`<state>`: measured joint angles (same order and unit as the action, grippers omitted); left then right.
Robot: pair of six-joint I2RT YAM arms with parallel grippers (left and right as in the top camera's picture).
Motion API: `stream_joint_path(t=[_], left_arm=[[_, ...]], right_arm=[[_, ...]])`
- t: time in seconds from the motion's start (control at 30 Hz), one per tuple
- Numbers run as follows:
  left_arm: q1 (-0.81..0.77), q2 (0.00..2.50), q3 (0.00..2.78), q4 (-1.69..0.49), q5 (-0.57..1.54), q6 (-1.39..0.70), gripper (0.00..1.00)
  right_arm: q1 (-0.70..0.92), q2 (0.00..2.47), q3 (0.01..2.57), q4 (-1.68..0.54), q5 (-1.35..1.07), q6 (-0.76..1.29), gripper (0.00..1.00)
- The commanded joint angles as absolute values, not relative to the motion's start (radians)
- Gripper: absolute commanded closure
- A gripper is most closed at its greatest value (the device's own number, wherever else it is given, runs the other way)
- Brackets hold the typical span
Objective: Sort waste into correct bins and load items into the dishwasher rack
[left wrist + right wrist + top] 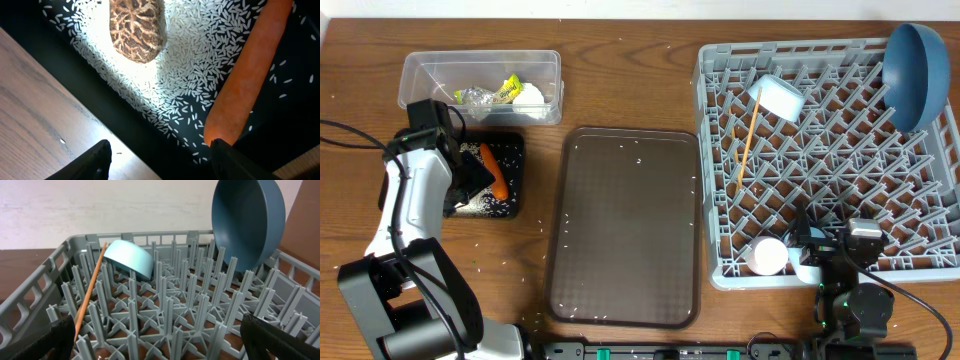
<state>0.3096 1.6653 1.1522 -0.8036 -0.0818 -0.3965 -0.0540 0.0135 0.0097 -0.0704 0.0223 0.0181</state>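
Closest to my left wrist lens are the two dark tips of my left gripper (165,162), spread wide with nothing between them, released above the near edge of the black tray (295,125). Just past the tip at 5 o'clock lies the blunt end of the orange carrot (250,75), which runs up toward 1 o'clock. A brown food lump (135,32) with a crackled, mushroom-like skin sits at 11 o'clock, and white rice grains (195,80) carpet the tray floor between the two. From overhead, the clear plastic tub (415,70) at 10 o'clock holds crumpled white tissue (531,95) and a yellow-green wrapper (508,90), so I judge the waste sorting nearly finished. Only stray grains dot the table (620,90) and the dark-brown serving tray (625,230), which carries nothing else. The grey dishwasher rack (800,46) at 3 o'clock holds the large blue plate (915,75) standing at its 1 o'clock corner and the light-blue bowl (778,97) tipped at 11 o'clock. One wooden chopstick (748,140) slants below the bowl, and a pale cup (768,255) sits at 7 o'clock. Through my right wrist lens, my right gripper (165,345) is likewise released, its jaws wide apart and empty at the rack's near rim. I can make out a second chopstick and the light-blue cup in the rack, so I take those as already loaded.
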Motion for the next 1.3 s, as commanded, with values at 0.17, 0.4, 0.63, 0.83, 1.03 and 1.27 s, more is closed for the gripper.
stream_joint_path(t=[0.17,0.4,0.63,0.83,1.03,1.27], left_arm=[[0.313,1.666,1.149,-0.805,-0.087,-0.406,0.36],[0.313,1.666,1.149,-0.805,-0.087,-0.406,0.36],[0.313,1.666,1.149,-0.805,-0.087,-0.406,0.36],[0.313,1.666,1.149,-0.805,-0.087,-0.406,0.36],[0.313,1.655,1.149,-0.805,-0.087,-0.406,0.36],[0.302,1.480,1.149,-0.814,-0.086,-0.406,0.36]], right_arm=[[-0.038,0.005,0.006,-0.071,0.021,0.018,0.01],[-0.038,0.005,0.006,-0.072,0.021,0.018,0.01],[-0.038,0.005,0.006,-0.072,0.021,0.018,0.01],[-0.038,0.005,0.006,-0.072,0.021,0.018,0.01],[-0.038,0.005,0.006,-0.072,0.021,0.018,0.01],[-0.038,0.005,0.006,-0.072,0.021,0.018,0.01]])
